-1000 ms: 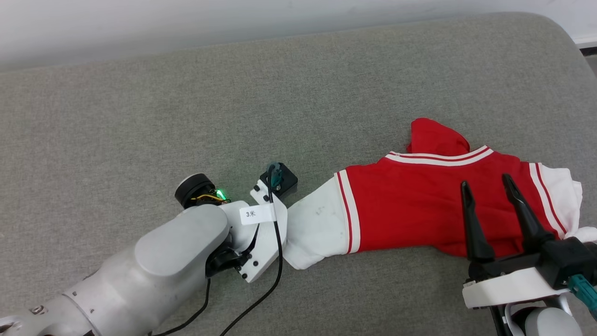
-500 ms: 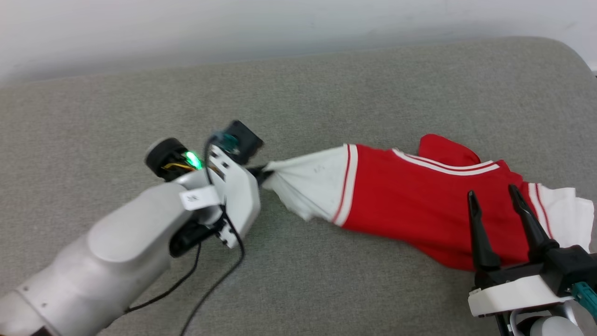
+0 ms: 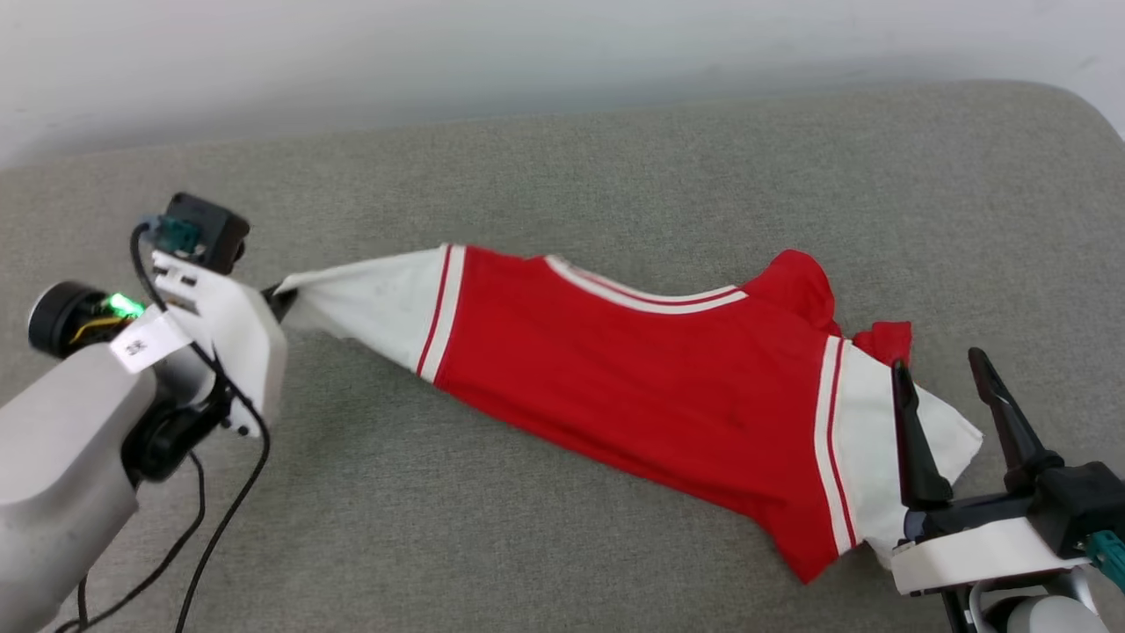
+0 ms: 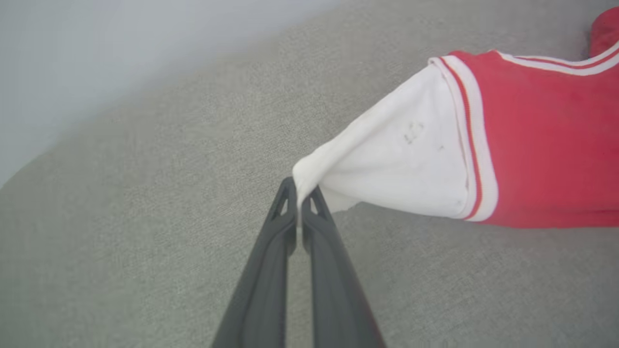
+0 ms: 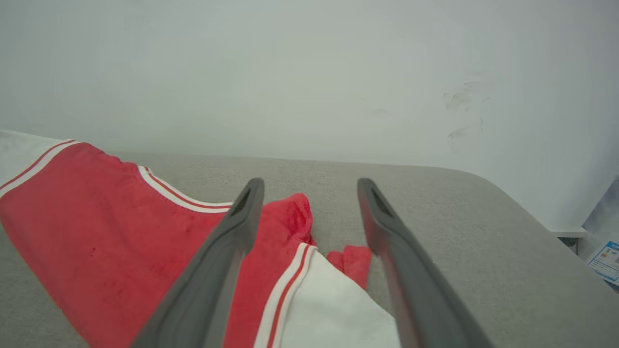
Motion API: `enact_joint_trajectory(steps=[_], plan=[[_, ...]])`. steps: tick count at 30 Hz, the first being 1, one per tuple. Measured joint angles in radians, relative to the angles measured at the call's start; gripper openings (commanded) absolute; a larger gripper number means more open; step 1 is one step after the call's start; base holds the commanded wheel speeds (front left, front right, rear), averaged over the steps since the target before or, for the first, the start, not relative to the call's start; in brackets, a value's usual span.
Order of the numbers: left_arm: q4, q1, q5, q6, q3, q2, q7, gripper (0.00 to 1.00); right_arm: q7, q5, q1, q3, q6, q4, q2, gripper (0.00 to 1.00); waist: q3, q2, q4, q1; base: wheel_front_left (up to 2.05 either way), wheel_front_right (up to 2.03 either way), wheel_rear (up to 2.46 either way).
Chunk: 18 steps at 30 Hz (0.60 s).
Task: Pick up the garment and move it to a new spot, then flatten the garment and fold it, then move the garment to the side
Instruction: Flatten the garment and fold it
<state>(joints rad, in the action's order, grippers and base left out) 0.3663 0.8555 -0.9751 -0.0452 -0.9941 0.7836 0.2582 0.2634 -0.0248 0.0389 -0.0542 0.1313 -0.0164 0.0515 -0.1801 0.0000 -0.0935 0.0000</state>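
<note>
On grey cushion [image 3: 615, 545], perhaps sofa: garment [image 3: 615, 378]

Garment [image 3: 633, 387] stretched across the middle, bare grey cushion [image 3: 562, 176] open beyond and before it, wall [image 3: 439, 53] along far edge

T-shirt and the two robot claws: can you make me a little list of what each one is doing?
T-shirt: red with white sleeves, stretched out across the grey cushion
Left claw: shut, pinching the tip of one white sleeve
Right claw: open over the other sleeve, gripping nothing
</note>
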Motion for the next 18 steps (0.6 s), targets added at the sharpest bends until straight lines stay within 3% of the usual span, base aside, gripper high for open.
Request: enact_joint_trajectory(steps=[9, 17, 18], plan=[[0.168, -0.106, -0.077, -0.008, 0.005, 0.021, 0.012, 0.0, 0.0, 0.006, 0.001, -0.023, 0.0, -0.012, 0.0, 1.0, -0.028, 0.0, -0.014, 0.0001, 0.0, 0.0, 0.0], [0.309, -0.137, -0.113, 0.035, 0.001, -0.045, -0.012, 0.0, 0.0, 0.016, 0.005, -0.032, 0.0, -0.032, 0.0, 1.0, -0.022, 0.0, -0.009, 0.0, 0.0, 0.0, 0.0], [0.318, -0.137, -0.113, 0.037, 0.004, -0.052, -0.03, 0.2, 0.0, 0.019, 0.006, -0.035, 0.0, -0.037, 0.0, 1.0, -0.018, 0.0, -0.007, 0.0, 0.0, 0.0, 0.0]])
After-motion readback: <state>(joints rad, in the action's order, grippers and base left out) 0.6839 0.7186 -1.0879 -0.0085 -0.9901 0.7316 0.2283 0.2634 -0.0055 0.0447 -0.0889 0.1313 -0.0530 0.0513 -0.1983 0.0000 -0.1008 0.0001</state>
